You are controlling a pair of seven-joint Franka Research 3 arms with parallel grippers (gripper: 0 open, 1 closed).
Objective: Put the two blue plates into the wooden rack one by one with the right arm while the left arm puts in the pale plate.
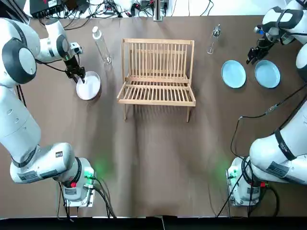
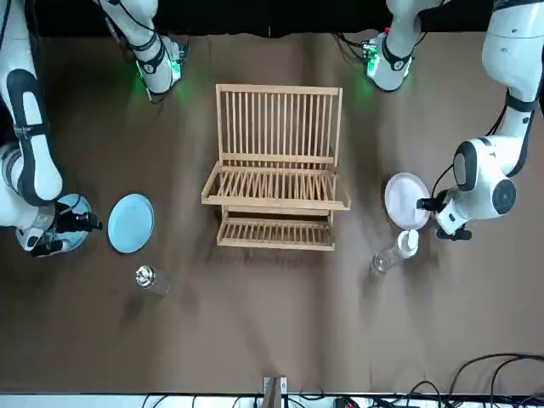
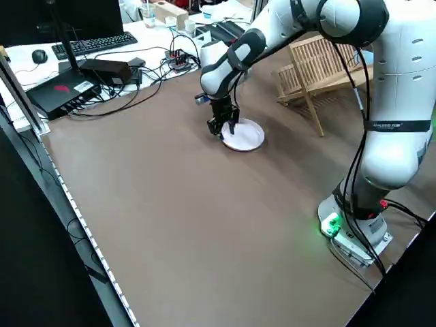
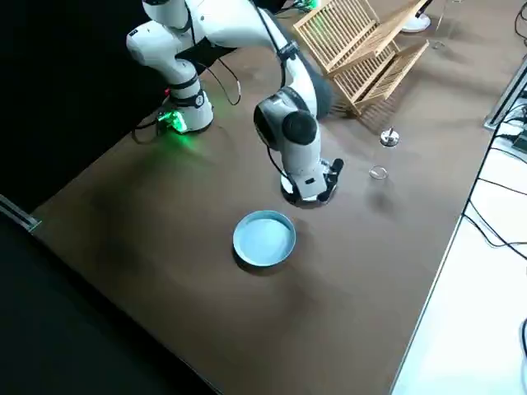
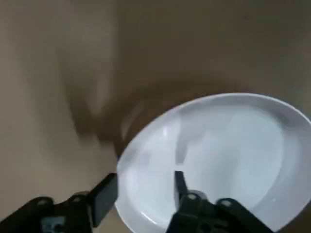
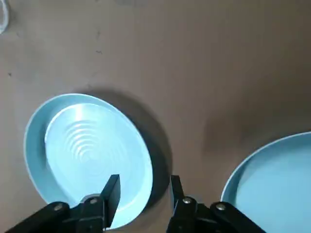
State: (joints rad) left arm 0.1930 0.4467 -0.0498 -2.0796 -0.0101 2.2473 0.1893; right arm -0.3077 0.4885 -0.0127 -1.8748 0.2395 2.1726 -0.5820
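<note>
Front view: one blue plate (image 2: 75, 204) half-hidden.

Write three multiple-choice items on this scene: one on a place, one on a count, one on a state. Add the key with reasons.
1. Where is the pale plate?
A. On the table, at the robot's left of the rack
B. Standing in the rack
C. Stacked on a blue plate

2. How many blue plates lie on the table?
A. One
B. Two
C. Three

3. How is the left claw?
A. Shut on the pale plate, lifted clear
B. Shut, above the rack
C. Open, astride the pale plate's rim

Key:
1 A: the top view shows it flat on the table, left of the rack.
2 B: two lie side by side at the rack's right.
3 C: the left wrist view shows one finger inside the rim and one outside.
</note>
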